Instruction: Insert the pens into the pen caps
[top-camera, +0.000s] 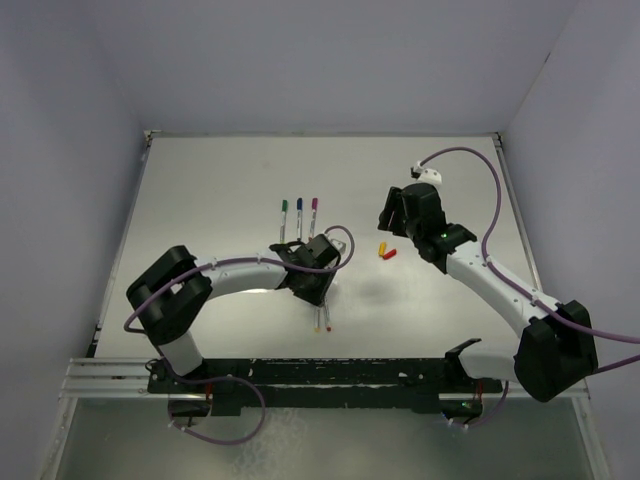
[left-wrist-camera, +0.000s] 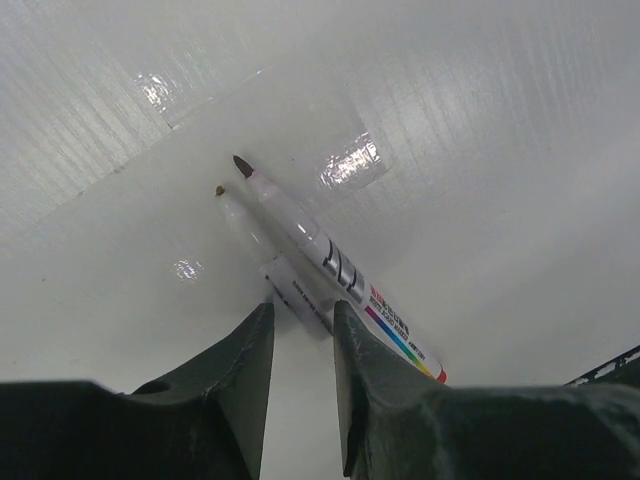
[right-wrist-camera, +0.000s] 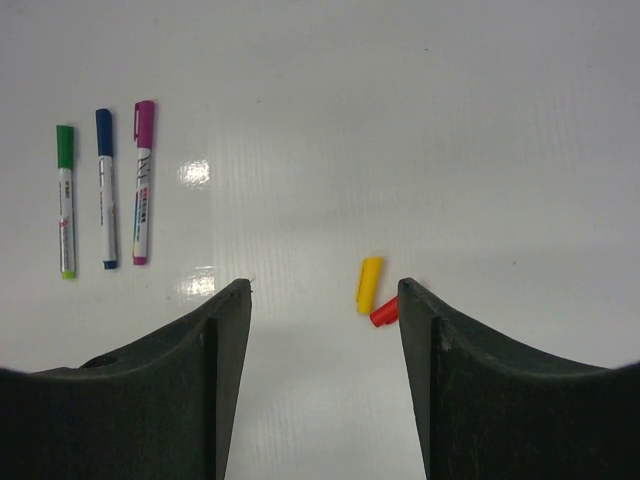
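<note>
Two uncapped white pens lie side by side on the table. In the left wrist view one (left-wrist-camera: 320, 255) has a dark tip and a red tail end. The other (left-wrist-camera: 285, 280) has a small yellowish tip. My left gripper (left-wrist-camera: 300, 315) is low over them, jaws a little apart, and the second pen's rear end lies at the fingertips. In the top view both pens (top-camera: 323, 315) stick out below the left gripper (top-camera: 316, 285). A yellow cap (right-wrist-camera: 369, 284) and a red cap (right-wrist-camera: 383, 313) lie touching, just inside my open right gripper's (right-wrist-camera: 325, 290) right finger. They show in the top view too: yellow (top-camera: 381, 249), red (top-camera: 390, 254).
Three capped pens lie in a row at the table's middle back: green (top-camera: 284, 218), blue (top-camera: 299, 215) and magenta (top-camera: 313, 213). They show in the right wrist view at far left (right-wrist-camera: 105, 188). The right gripper (top-camera: 398, 215) hovers near the two caps.
</note>
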